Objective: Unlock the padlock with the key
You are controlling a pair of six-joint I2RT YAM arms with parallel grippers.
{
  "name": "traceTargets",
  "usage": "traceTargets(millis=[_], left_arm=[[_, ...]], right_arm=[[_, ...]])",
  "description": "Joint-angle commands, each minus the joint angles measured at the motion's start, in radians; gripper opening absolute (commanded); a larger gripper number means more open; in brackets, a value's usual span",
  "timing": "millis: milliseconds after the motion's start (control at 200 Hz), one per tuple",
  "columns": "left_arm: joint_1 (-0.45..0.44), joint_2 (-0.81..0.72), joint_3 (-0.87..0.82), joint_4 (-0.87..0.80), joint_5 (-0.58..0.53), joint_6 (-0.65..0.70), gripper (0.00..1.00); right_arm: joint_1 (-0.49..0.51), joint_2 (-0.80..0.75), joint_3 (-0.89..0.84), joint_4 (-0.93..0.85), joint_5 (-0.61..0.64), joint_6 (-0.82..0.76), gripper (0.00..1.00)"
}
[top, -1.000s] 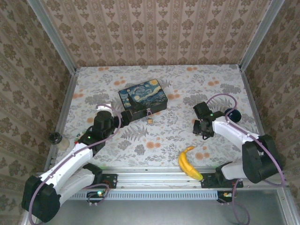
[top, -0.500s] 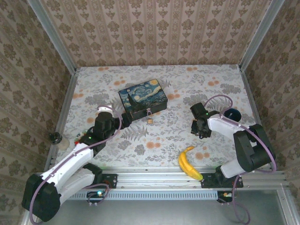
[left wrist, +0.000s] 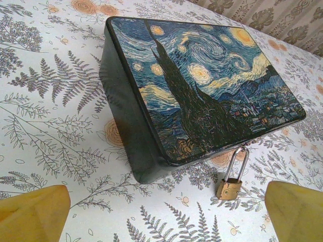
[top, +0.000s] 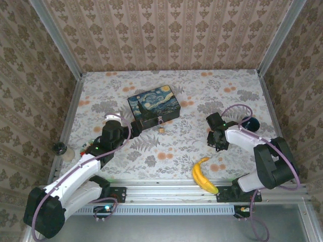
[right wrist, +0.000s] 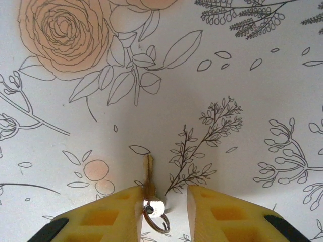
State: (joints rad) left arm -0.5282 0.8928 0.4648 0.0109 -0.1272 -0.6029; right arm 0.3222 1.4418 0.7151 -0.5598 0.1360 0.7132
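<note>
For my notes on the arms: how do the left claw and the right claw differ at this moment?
The left claw stands wide open; the right claw is narrowed to a small gap. The left claw is empty and faces the padlock hanging at the front of the painted box; the right claw straddles the key, which lies flat on the cloth. Both claws have yellow fingers.

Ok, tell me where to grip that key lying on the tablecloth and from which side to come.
Take the key by its silvery head, at the ring end, from above, squeezing across its width. It lies flat on the tablecloth with the thin blade pointing away, and the right gripper straddles that head.
</note>
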Motion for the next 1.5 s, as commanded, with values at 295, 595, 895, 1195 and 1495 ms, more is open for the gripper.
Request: traceTargets(millis=[295,595,895,1195,1495], left_arm=[[0.010,-0.029,-0.022,-0.007,-0.006,-0.012,1.00],[0.011,-0.046,-0.017,-0.017,-0.008,-0.012,1.00],[0.014,-0.048,-0.008,-0.028,-0.005,-0.005,1.00],[0.019,-0.042,0.001,-0.031,0.001,0.005,1.00],[0.030,-0.042,0.014,-0.037,0.011,0.017,1.00]], right_arm=[[-0.003,-0.018,-0.022,0.001,-0.011,0.023,0.21],[-0.003,-0.023,-0.019,-0.005,-0.016,0.014,0.13],[0.004,-0.044,0.000,-0.058,-0.014,-0.009,0.20],[0.002,-0.168,0.045,-0.125,-0.133,-0.205,0.29],[-0.014,-0.058,0.121,-0.208,-0.213,-0.379,0.29]])
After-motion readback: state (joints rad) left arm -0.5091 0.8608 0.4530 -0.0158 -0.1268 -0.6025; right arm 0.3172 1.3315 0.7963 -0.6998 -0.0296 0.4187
